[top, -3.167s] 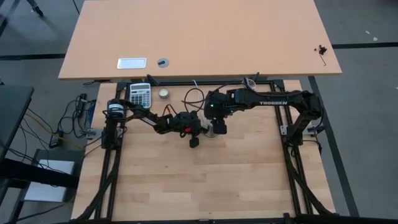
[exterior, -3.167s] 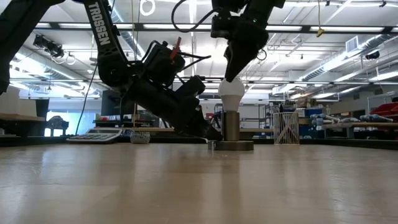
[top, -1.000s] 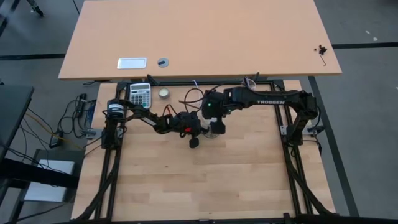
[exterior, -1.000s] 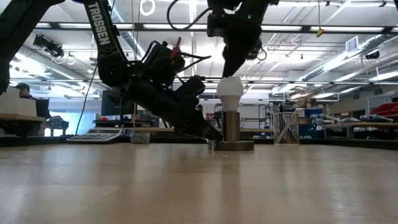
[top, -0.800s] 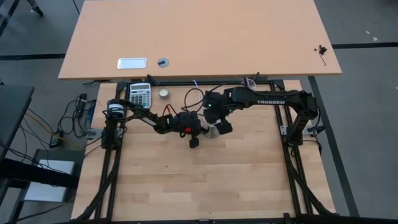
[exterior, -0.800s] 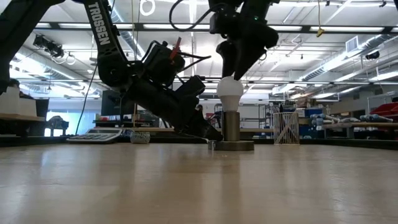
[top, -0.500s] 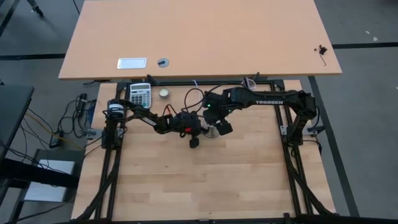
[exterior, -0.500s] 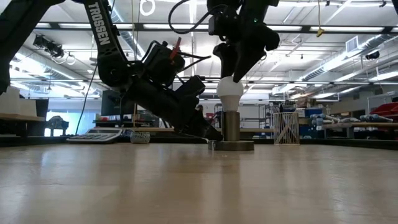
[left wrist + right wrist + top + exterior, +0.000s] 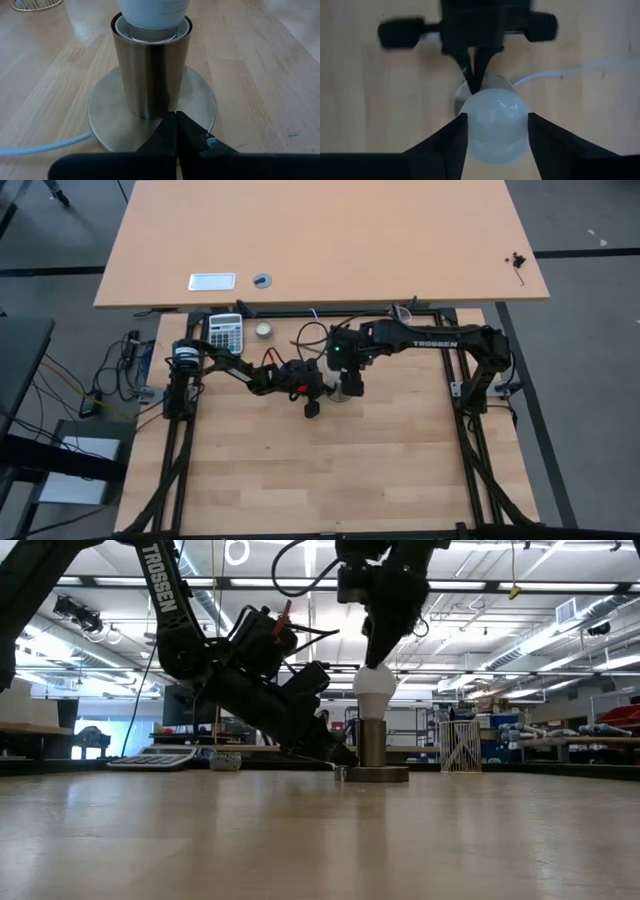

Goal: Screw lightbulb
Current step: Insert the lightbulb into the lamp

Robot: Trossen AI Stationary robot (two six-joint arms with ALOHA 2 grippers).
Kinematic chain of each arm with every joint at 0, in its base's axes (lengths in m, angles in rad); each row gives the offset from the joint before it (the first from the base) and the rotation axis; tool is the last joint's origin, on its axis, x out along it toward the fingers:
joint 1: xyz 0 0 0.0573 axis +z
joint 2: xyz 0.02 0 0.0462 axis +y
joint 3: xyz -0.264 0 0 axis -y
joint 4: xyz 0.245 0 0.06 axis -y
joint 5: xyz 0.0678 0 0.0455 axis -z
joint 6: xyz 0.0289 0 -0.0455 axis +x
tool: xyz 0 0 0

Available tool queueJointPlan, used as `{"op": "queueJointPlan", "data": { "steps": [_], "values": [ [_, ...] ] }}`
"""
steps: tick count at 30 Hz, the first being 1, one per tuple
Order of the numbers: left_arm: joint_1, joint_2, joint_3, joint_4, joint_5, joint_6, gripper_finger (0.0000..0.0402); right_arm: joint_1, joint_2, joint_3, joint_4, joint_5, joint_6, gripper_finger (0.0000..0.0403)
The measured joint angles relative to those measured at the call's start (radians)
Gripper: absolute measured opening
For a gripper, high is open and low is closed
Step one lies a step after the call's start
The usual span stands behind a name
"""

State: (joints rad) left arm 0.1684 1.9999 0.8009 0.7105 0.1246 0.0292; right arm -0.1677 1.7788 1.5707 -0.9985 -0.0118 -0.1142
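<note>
While the large tan desk (image 9: 320,240) fills the far part of the high view, the work itself sits on the wooden table (image 9: 320,460) nearer the camera, inside a black frame. Both dark arms reach inward and meet near the middle of the table's far half. The right arm comes in from the right side and bends down over the socket, and the right gripper (image 9: 493,131) hangs directly above the lightbulb (image 9: 373,684), pointing downward. Its two fingers (image 9: 449,142) stand on either side of the white globe, very close to its sides at a medium spread; whether they actually press on the glass cannot be told. The left arm slants down low from the left side, and the left gripper (image 9: 176,121) is fully closed with nothing between its tips, which rest on the flat round foot of the socket (image 9: 151,75). The socket is a brushed metal cylinder standing upright on a wide disc base, with a thin white cord (image 9: 45,146) leading away from it. The lightbulb stands upright with its narrow end down inside the socket's mouth, globe on top. A calculator (image 9: 226,331) lies at the table's far left edge, and a small round tin (image 9: 264,330) lies just beside it.
</note>
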Motion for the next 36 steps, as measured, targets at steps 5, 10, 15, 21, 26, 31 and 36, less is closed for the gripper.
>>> {"op": "queueJointPlan", "data": {
  "steps": [5, 10, 15, 21, 26, 31, 36],
  "values": [
    [0.0, 0.0, 0.0, 0.0, 0.0, 0.0, 0.0002, 0.001, 0.0, -0.001, 0.021, 0.007, 0.278, 0.0203],
    [0.0, 0.0, 0.0, 0.0, 0.0, 0.0, 0.0002, 0.001, 0.001, 0.007, 0.016, 0.003, 0.252, 0.0225],
    [0.0, 0.0, 0.0, 0.0, 0.0, 0.0, 0.0002, 0.002, 0.004, 0.076, -0.035, 0.019, 0.043, 0.0257],
    [0.0, 0.0, 0.0, 0.0, 0.0, 0.0, 0.0002, 0.002, 0.003, 0.112, -0.063, -0.007, -0.309, 0.0285],
    [0.0, 0.0, 0.0, 0.0, 0.001, 0.0, 0.0002, 0.002, 0.005, 0.06, -0.046, -0.016, -0.416, 0.0283],
    [0.0, 0.0, 0.0, 0.0, 0.0, 0.0, 0.0002, 0.002, 0.005, 0.019, -0.016, -0.015, -0.427, 0.0272],
    [0.0, 0.0, 0.0, 0.0, 0.0, 0.0, 0.0002, 0.002, 0.001, -0.012, 0.022, -0.012, -0.403, 0.0247]
  ]
}}
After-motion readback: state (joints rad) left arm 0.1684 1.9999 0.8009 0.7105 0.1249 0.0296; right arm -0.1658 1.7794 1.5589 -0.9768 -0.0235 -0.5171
